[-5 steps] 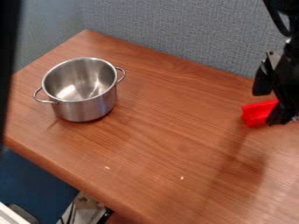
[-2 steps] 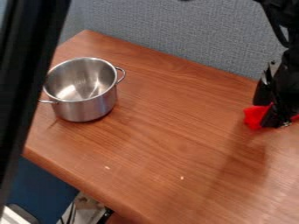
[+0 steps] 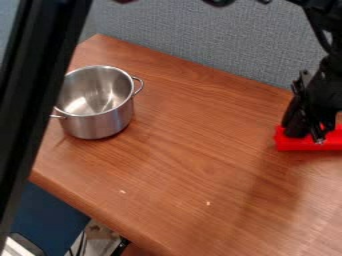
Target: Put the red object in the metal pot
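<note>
1. Bright red, elongated rectangular block (image 3: 310, 138), matte and plain: probably stiff, light, not fragile; flat sides suit a pinch across its narrow width near mid-length.
2. Lying flat on the wooden tabletop (image 3: 187, 150), directly under the black pincer (image 3: 314, 128).
3. Pincer fingers down at the block's top; cannot tell whether closed on it.
4. Small shiny round stainless-steel pot (image 3: 94, 100), upright, empty, well apart to the pincer's left in the camera view.

Black arm (image 3: 321, 40), black end effector (image 3: 309, 122)
</note>
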`<state>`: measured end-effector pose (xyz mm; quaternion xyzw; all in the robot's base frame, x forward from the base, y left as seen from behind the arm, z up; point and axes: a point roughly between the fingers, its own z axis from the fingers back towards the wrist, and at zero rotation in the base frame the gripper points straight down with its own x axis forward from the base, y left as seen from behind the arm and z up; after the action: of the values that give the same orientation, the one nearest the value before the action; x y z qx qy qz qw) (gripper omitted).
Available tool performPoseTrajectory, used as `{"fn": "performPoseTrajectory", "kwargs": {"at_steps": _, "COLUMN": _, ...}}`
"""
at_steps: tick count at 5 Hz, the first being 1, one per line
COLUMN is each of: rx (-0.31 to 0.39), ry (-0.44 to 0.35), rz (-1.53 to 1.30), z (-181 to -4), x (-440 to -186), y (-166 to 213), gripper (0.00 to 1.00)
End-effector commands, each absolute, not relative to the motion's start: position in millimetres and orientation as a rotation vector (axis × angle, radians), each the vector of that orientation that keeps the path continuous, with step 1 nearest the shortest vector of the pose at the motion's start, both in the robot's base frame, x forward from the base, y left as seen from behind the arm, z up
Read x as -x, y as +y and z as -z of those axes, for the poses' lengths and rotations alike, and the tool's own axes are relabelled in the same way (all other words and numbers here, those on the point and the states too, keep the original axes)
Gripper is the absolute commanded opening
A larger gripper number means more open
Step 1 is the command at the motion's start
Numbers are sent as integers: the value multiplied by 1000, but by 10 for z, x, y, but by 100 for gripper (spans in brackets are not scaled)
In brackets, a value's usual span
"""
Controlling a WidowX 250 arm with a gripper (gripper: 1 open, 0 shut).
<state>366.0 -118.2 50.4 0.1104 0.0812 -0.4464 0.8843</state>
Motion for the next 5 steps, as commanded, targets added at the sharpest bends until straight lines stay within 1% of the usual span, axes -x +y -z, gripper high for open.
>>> {"fn": "performPoseTrajectory", "kwargs": {"at_steps": 1, "rx": -300, "ry": 62, "rz": 822, "z": -1349, "x": -3673, "y": -1242, "gripper": 0}}
{"fn": "performPoseTrajectory", "kwargs": {"at_steps": 2, "rx": -359, "ry": 97, "rz": 726, "z": -1501, "x": -3737, "y": -1315, "gripper": 0}}
{"fn": "performPoseTrajectory", "kwargs": {"at_steps": 3, "rx": -407, "ry": 141, "rz": 630, "z": -1618, "x": -3675, "y": -1315, "gripper": 0}}
{"fn": "performPoseTrajectory", "kwargs": {"at_steps": 4, "rx": -448, "ry": 198, "rz": 544, "z": -1634, "x": -3658, "y": -1332, "gripper": 0}}
{"fn": "performPoseTrajectory", "kwargs": {"at_steps": 5, "rx": -420, "ry": 222, "rz": 459, "z": -1898, "x": -3562, "y": -1178, "gripper": 0}}
